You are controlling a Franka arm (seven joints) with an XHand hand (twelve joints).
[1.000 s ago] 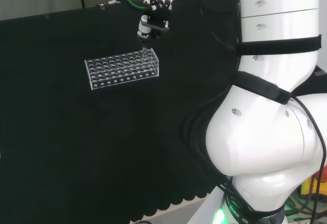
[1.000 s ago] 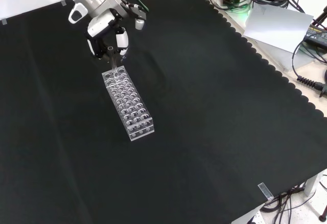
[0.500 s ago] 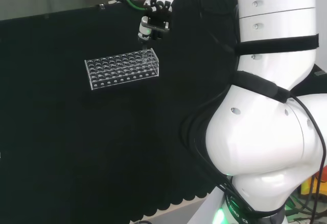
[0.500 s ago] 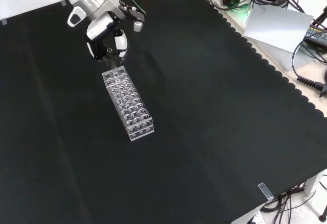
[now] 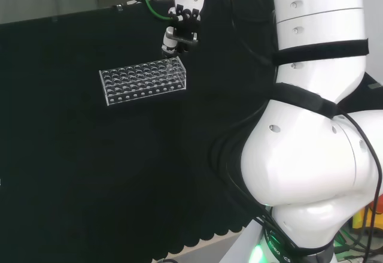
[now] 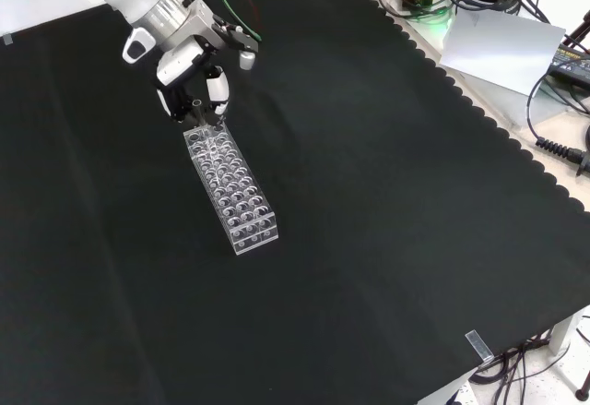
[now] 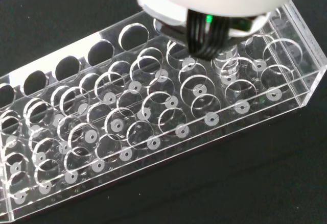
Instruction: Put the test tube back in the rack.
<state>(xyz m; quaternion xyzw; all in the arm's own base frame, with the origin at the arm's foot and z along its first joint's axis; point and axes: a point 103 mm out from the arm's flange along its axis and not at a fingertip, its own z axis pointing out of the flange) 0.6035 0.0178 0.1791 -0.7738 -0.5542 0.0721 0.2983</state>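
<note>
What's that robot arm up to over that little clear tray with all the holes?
A white robot arm is working with a black and white hand at the far end of a clear test tube rack on the black cloth. The hand's fingers are curled round a clear test tube, held with its lower end in one of the rack's end holes. The tube is not yet seated in the rack.

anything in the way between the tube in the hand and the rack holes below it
Nothing visible. The hand hangs over the far end of the clear rack in the front view, and the tube's lower end is already in one of the holes there in the wrist view. The tube itself is hard to make out.
</note>
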